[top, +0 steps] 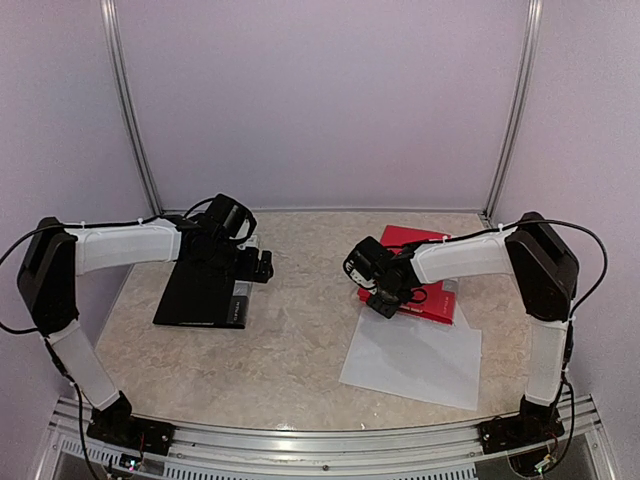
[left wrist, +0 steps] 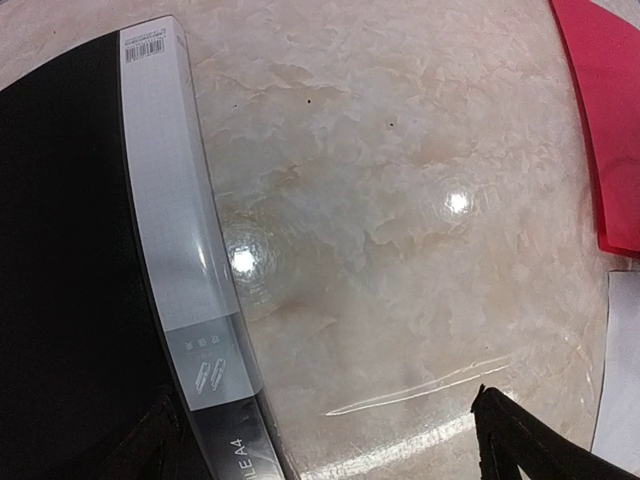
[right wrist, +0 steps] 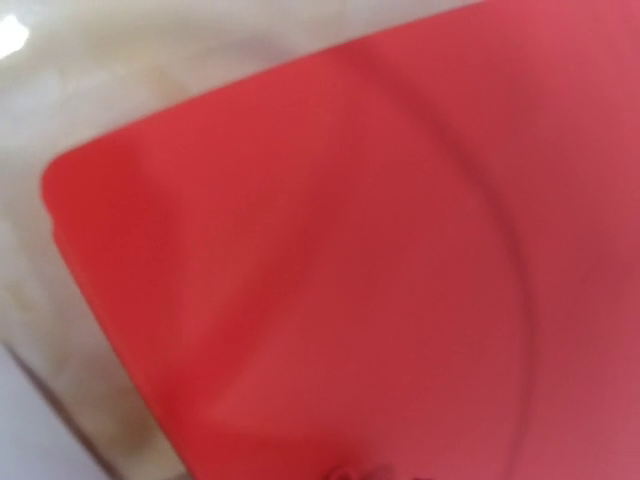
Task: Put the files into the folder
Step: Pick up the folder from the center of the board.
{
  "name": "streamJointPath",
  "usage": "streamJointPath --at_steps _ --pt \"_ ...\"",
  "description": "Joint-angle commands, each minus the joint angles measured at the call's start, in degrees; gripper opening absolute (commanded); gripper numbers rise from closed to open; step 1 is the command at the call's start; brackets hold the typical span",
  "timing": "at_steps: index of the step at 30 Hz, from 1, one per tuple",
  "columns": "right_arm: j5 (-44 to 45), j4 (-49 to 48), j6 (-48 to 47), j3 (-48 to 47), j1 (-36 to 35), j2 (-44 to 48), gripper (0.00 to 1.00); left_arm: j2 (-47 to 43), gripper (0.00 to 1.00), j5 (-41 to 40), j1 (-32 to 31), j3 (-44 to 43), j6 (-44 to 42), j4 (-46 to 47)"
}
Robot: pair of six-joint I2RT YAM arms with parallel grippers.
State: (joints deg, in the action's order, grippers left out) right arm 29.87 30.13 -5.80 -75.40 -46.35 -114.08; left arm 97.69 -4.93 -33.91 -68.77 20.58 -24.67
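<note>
The files (top: 412,357) are white sheets lying flat at the front right of the table; an edge of them (left wrist: 620,370) shows in the left wrist view. A red folder (top: 432,285) lies just behind them and fills the blurred right wrist view (right wrist: 380,250). My right gripper (top: 383,303) is low over the red folder's near left corner, and its jaws are hidden. A black folder (top: 197,288) with a grey spine strip (left wrist: 170,220) lies at the left. Beside its right edge my left gripper (left wrist: 335,460) stands open over bare table, holding nothing.
The marble table top (top: 290,340) runs between the two folders. Plain walls with metal corner posts (top: 130,110) close in the back and sides. A metal rail (top: 320,440) with both arm bases runs along the near edge.
</note>
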Motion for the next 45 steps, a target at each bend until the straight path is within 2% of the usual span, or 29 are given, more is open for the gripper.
streamJointPath --at_steps 1,13,19,30,39,45 --pt "2.1 -2.3 -1.2 -0.7 -0.5 -1.3 0.4 1.3 0.99 -0.1 -0.4 1.3 0.6 1.1" --pt "1.9 -5.1 -3.1 -2.7 -1.3 -4.2 0.44 1.8 0.99 0.0 -0.5 2.0 1.1 1.4" --pt "6.2 -4.5 -4.1 -4.7 -2.0 -6.8 0.43 1.7 0.99 0.1 -0.5 2.2 1.3 1.5" --pt "16.6 -0.4 -6.6 -6.3 -2.8 -10.4 0.26 1.4 0.99 -0.1 -0.6 2.8 1.4 1.7" --pt "20.6 1.8 -7.7 -8.1 -4.3 -8.3 0.0 1.2 0.99 -0.4 -0.5 2.5 1.1 1.4" --pt "17.9 1.7 -7.3 -8.5 -5.1 0.2 0.0 0.8 0.99 -1.1 -0.5 1.4 0.1 0.2"
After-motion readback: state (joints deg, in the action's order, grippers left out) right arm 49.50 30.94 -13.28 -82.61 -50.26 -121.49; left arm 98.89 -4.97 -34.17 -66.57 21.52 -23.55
